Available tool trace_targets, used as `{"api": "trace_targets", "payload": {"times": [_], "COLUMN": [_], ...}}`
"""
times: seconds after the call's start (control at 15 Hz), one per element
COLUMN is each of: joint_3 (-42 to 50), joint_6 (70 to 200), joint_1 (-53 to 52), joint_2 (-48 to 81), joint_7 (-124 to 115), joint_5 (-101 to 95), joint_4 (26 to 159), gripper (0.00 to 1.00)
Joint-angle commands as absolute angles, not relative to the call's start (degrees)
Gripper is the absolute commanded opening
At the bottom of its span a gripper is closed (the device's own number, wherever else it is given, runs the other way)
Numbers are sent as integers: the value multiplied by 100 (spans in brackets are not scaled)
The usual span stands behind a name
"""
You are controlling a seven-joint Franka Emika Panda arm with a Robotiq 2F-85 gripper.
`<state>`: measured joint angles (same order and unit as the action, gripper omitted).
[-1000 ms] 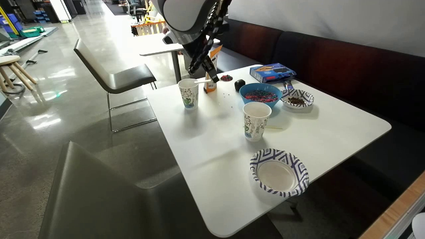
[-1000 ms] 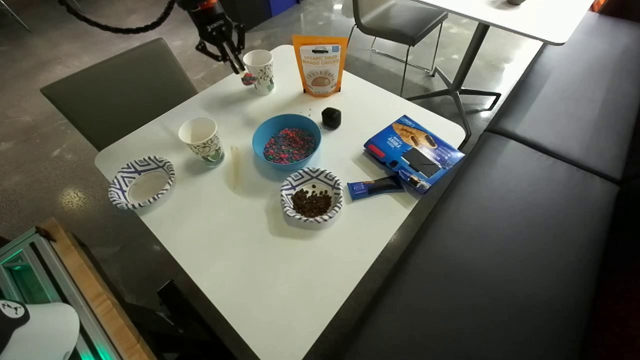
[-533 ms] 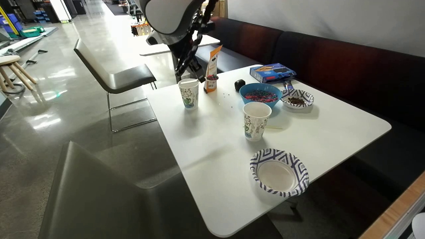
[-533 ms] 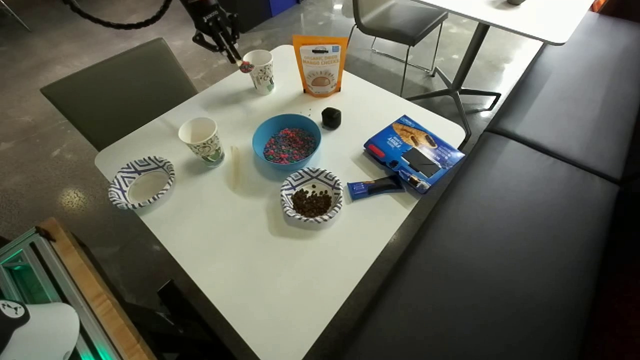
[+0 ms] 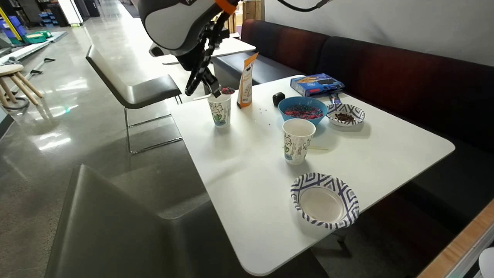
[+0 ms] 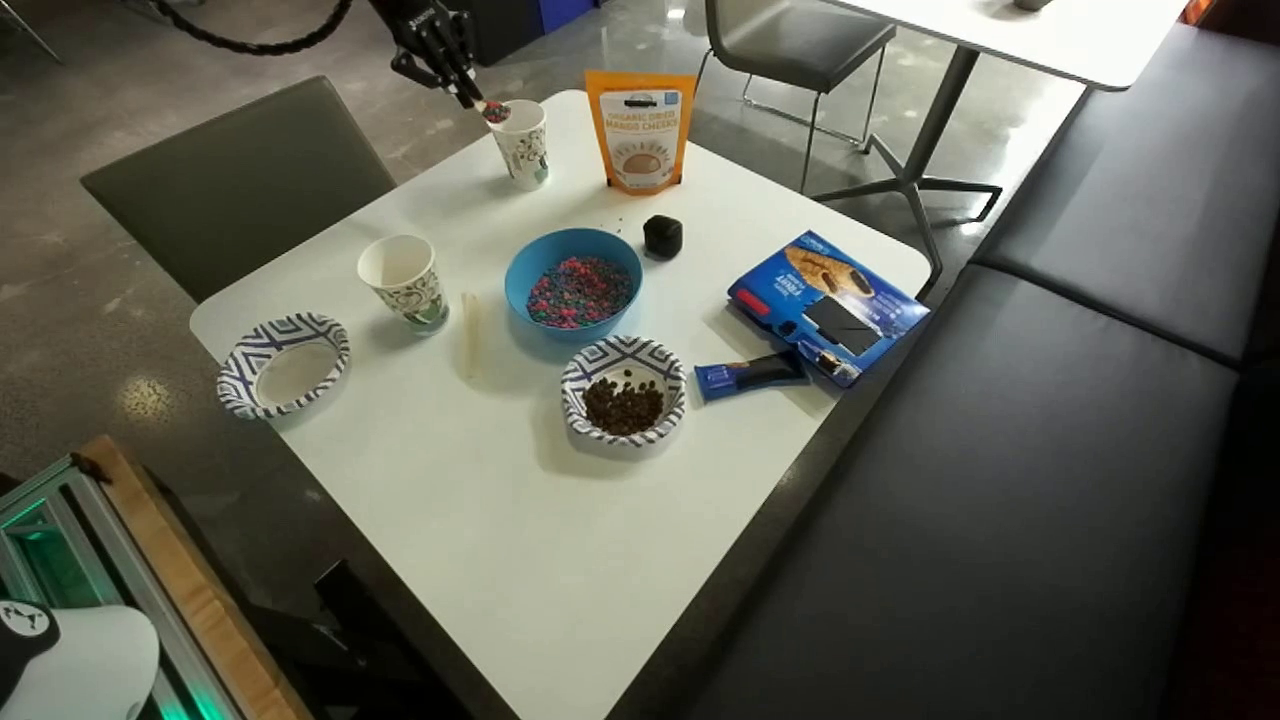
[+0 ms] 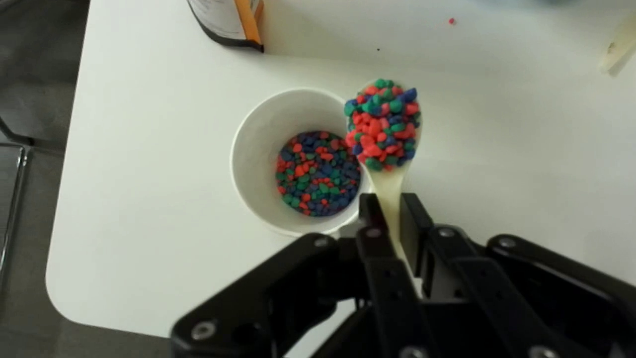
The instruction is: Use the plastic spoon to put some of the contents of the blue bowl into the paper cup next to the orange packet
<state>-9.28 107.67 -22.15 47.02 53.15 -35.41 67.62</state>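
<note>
Pale plastic spoon [image 7: 388,182] pinched in my hand [image 7: 389,205]; I see its long axis crossing the grip, heaped end pointing forward, near the paper cup [image 7: 254,159].

light flooded the white tabletop [image 5: 254,150] in an exterior view, where the polished floor [image 5: 112,34] washed out in the distance and streaks of glare marked it closer in. a soft shadow spread from the paper cup [image 5: 220,110] toward the camera, and the space under the tabletop sank to near black. in an exterior view, a dull sheen lay across the dark bench [image 6: 1000,500], with green light glowing inside a metal frame [image 6: 118,545]. in the wrist view, the coloured bits [image 7: 380,127] on the plastic spoon [image 7: 386,184] came out fairly sharp, while the blue bowl [image 7: 531,2] blurred at the top edge and the gripper [image 7: 389,214] looked slightly soft.
</note>
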Motion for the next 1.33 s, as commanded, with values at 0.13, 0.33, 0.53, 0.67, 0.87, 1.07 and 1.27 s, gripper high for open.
{"api": "trace_targets", "payload": {"times": [0.13,0.33,0.53,0.67,0.87,1.07,1.27], "joint_3": [-749,-762,-743,-726,-898,-988,-1043], "joint_6": [10661,10775,10771,10732,10812,10760,10743], "joint_1": [-2404,-2372,-2361,-2354,-2216,-2120,-2036], "joint_2": [5294,5463,5617,5685,5741,5771,5768], "joint_7": [5842,5980,6014,6019,5951,5960,5935], "joint_5": [-3566,-3431,-3312,-3237,-3255,-3078,-2885], "joint_4": [5746,5461,5230,5128,5065,4997,4998], "gripper": [4,4,4,4,4,4,4]}}
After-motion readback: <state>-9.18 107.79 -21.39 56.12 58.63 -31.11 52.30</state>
